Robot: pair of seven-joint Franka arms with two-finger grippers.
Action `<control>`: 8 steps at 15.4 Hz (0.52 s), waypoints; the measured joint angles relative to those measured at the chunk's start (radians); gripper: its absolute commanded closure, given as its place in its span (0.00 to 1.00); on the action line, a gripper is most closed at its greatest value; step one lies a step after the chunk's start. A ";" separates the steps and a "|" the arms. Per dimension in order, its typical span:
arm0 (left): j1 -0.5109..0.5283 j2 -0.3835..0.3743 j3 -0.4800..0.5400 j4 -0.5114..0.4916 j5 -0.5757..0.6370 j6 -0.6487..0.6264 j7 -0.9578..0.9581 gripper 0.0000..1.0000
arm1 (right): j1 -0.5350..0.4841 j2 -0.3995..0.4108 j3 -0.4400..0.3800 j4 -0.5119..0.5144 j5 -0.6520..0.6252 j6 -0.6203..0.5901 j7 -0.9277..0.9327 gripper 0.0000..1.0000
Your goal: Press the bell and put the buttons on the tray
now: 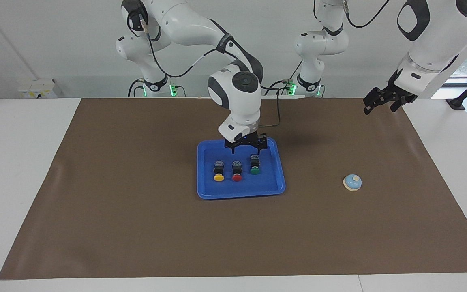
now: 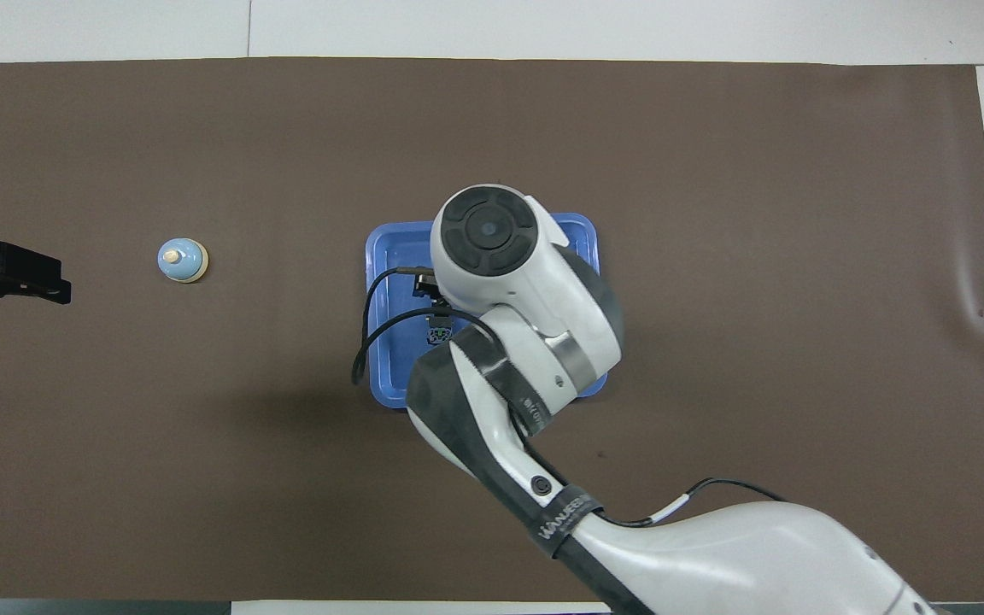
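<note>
The bright blue tray point(image 1: 241, 191) lies mid-table. In it stand the three buttons in a row: yellow point(image 1: 218, 177), red point(image 1: 237, 177) and green point(image 1: 255, 170). My right gripper point(image 1: 246, 148) hangs open and empty well above the middle of the tray, over the red and green buttons and clear of them. In the overhead view the right arm hides the buttons and most of the tray point(image 2: 383, 256). The bell point(image 1: 352, 182) point(image 2: 182, 259) stands on the mat toward the left arm's end. My left gripper point(image 1: 383, 101) point(image 2: 5, 275) waits raised over that end of the mat.
A brown mat point(image 1: 136, 211) covers most of the white table. A cable point(image 2: 368, 333) loops from the right wrist over the tray's edge. The arm bases stand along the table's edge nearest the robots.
</note>
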 measured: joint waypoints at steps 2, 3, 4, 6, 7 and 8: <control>0.000 0.000 0.000 0.000 0.000 0.000 0.000 0.00 | -0.083 -0.066 -0.001 0.003 0.000 -0.085 -0.048 0.00; 0.000 0.000 0.000 0.000 0.000 0.000 0.000 0.00 | -0.125 -0.100 -0.001 0.003 0.000 -0.127 -0.090 0.00; 0.000 0.000 0.000 0.000 0.000 0.000 0.000 0.00 | -0.164 -0.129 -0.002 0.003 0.000 -0.164 -0.135 0.00; 0.000 0.000 0.000 0.000 0.000 0.000 0.000 0.00 | -0.240 -0.173 -0.002 0.002 0.001 -0.228 -0.239 0.00; 0.000 0.000 0.000 0.000 0.000 0.000 0.000 0.00 | -0.277 -0.189 -0.003 0.002 0.001 -0.254 -0.295 0.00; 0.000 0.000 0.000 0.000 0.000 0.000 0.000 0.00 | -0.315 -0.202 -0.004 0.002 0.000 -0.277 -0.354 0.00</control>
